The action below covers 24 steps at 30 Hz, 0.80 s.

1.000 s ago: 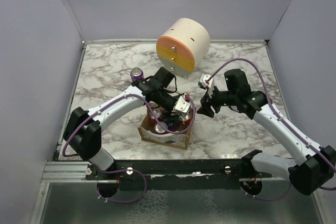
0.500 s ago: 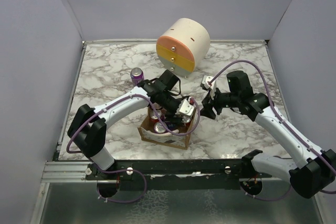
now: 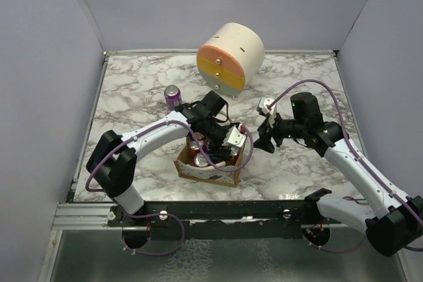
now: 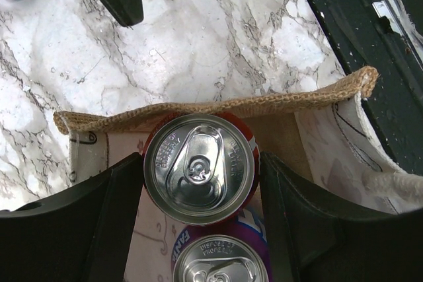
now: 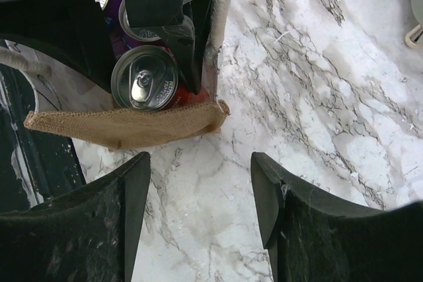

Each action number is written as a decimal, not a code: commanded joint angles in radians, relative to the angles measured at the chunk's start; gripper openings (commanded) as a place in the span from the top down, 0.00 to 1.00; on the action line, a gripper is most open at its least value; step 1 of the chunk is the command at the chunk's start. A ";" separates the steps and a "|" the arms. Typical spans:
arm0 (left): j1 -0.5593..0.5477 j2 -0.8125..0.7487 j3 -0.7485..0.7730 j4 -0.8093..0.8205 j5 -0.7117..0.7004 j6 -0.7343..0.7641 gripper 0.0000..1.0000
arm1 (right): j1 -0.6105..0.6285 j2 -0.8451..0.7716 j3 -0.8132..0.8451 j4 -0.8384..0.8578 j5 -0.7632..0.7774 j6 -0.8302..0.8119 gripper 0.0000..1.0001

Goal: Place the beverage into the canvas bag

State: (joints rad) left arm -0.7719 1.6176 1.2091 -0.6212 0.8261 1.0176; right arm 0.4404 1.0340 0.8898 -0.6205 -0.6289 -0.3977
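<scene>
Since the left gripper [image 4: 199, 163] clasps the red aluminium soda can [image 4: 199, 171] upright inside the tan woven canvas bag [image 4: 218, 107], beside a purple can [image 4: 218, 265], we judge it should lower until seated, then part its jaws and lift straight. The right gripper [image 5: 199, 160], jaws apart and empty, hovers over the white marble-patterned table [image 5: 317, 97] beside the bag.

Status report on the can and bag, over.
Left gripper shut on red can, inside canvas bag. Right gripper open, empty, beside the bag. Nothing in the way.
</scene>
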 commanded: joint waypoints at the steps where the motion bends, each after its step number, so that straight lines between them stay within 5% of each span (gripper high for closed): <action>1: -0.006 0.017 -0.003 0.073 -0.059 0.004 0.74 | -0.019 -0.023 -0.006 0.032 -0.041 -0.008 0.38; 11: -0.027 0.032 -0.028 0.109 -0.136 -0.027 0.60 | -0.028 -0.030 -0.015 0.033 -0.048 -0.008 0.36; 24: -0.043 0.035 -0.007 0.104 -0.176 -0.094 0.30 | -0.032 -0.019 -0.011 0.028 -0.066 -0.012 0.36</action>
State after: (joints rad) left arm -0.8093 1.6440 1.1881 -0.5762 0.7208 0.9279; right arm 0.4164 1.0218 0.8814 -0.6201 -0.6605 -0.3981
